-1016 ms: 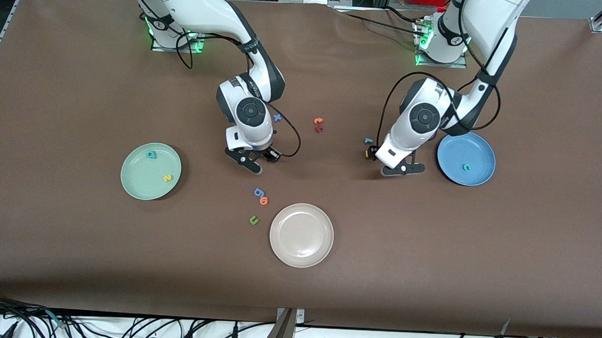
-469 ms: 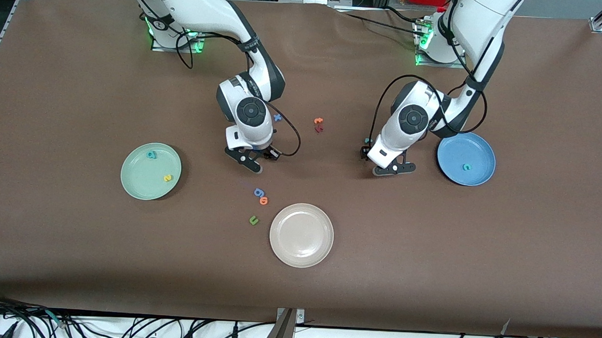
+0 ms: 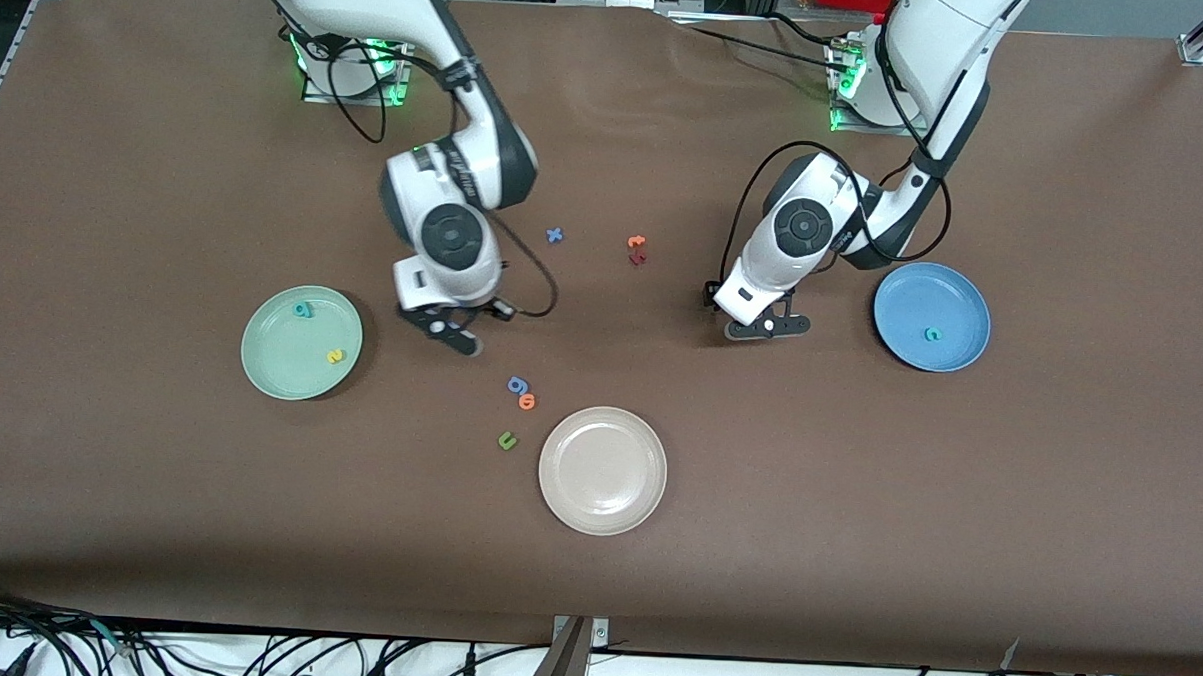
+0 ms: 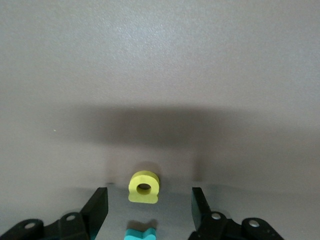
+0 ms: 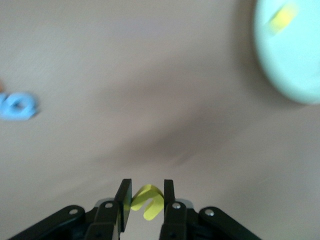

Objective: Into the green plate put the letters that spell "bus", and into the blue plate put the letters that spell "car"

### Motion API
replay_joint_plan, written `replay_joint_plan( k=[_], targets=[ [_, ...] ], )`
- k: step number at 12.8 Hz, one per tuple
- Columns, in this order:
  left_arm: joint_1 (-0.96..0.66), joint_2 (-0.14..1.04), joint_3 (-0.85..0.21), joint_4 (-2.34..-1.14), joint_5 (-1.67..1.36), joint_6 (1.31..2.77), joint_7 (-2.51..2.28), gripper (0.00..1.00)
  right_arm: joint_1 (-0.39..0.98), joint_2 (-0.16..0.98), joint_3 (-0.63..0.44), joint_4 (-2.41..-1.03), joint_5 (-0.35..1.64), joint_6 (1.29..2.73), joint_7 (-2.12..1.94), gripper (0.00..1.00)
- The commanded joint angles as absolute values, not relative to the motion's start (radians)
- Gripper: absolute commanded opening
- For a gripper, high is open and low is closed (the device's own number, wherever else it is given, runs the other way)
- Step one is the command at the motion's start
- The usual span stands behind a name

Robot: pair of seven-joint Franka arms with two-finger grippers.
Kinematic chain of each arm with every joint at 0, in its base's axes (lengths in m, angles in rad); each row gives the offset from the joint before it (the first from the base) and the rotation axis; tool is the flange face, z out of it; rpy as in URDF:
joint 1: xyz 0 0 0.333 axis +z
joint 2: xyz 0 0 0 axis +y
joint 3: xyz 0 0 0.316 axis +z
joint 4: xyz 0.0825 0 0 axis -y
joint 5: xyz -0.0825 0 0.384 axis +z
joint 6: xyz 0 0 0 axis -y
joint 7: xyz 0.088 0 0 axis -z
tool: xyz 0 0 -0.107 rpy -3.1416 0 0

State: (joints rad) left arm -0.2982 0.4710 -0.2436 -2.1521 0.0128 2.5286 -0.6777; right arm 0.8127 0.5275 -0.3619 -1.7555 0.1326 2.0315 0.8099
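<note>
Brown desk (image 3: 155,523) with plates spread around. Right gripper (image 5: 145,200) is up over the desk's middle, pinched tight on the yellow "u" (image 5: 147,201). Left gripper (image 4: 150,207) sits low with fingers spread either side of the yellow "a" (image 4: 144,186), teal "r" (image 4: 140,234) just beside it. Green plate (image 3: 260,361) has the teal "b" (image 3: 303,310) and yellow "s" (image 3: 335,356); blue plate (image 3: 953,290), by the left arm's edge, holds the teal "c" (image 3: 930,334).
</note>
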Motion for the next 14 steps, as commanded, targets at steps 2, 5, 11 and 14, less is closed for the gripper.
replay_joint_plan(
  k=[2,5,11,14],
  targets=[
    [-0.302,0.479,-0.242,-2.141,0.008,2.528,-0.68,0.75,0.787,0.531,-0.538,-1.775,0.149,1.999,0.43,0.04],
    [-0.298,0.482,-0.239,-2.144,0.009,2.528,-0.68,0.71,0.655,0.566,-0.532,-1.776,0.15,2.005,0.248,0.08],
    [-0.298,0.483,-0.239,-2.146,0.009,2.528,-0.68,0.61,0.617,0.574,-0.532,-1.763,0.192,1.994,0.173,0.99],
    [-0.298,0.485,-0.239,-2.146,0.009,2.528,-0.68,0.54,0.618,0.502,-0.532,-1.705,0.192,1.831,0.172,0.99]
  ],
)
